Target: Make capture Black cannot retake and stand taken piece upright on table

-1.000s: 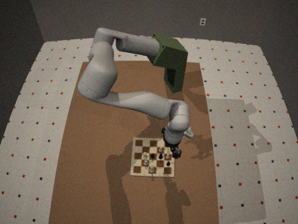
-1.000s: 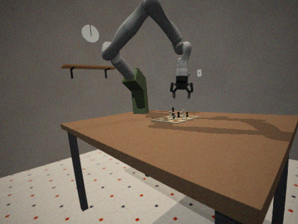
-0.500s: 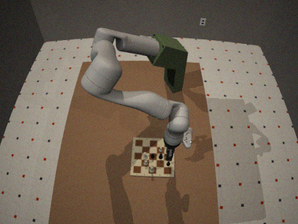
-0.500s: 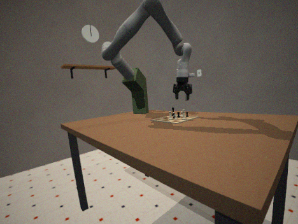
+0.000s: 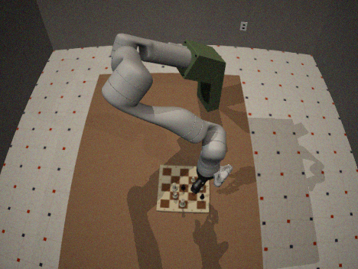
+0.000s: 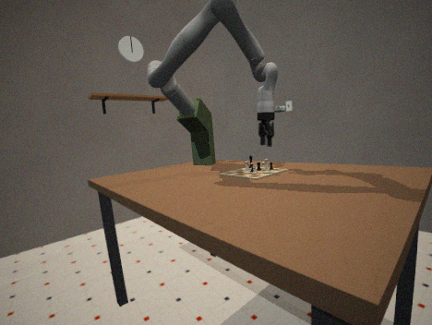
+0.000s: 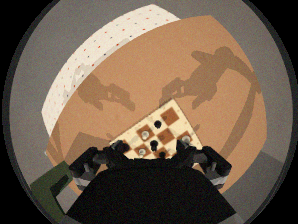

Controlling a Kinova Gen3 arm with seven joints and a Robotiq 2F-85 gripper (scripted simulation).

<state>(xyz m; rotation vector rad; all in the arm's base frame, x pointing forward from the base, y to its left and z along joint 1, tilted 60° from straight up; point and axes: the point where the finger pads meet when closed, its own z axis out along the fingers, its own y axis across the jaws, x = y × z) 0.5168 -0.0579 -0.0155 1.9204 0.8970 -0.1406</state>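
Well below the hand (image 6: 265, 138), whose fingers stand apart and empty, lies the chessboard (image 6: 253, 173)

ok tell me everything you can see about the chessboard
The chessboard is a small, flat, square board with alternating brown and cream squares inside a pale border. It lies flat on the brown wooden table, well in from the edges and out in front of the arm's green base. Several small white and black pieces stand on it, apparently upright; their types are too small to tell. The end effector hangs open above the board, holding nothing and touching neither it nor the pieces. The arm's shadow falls across it.
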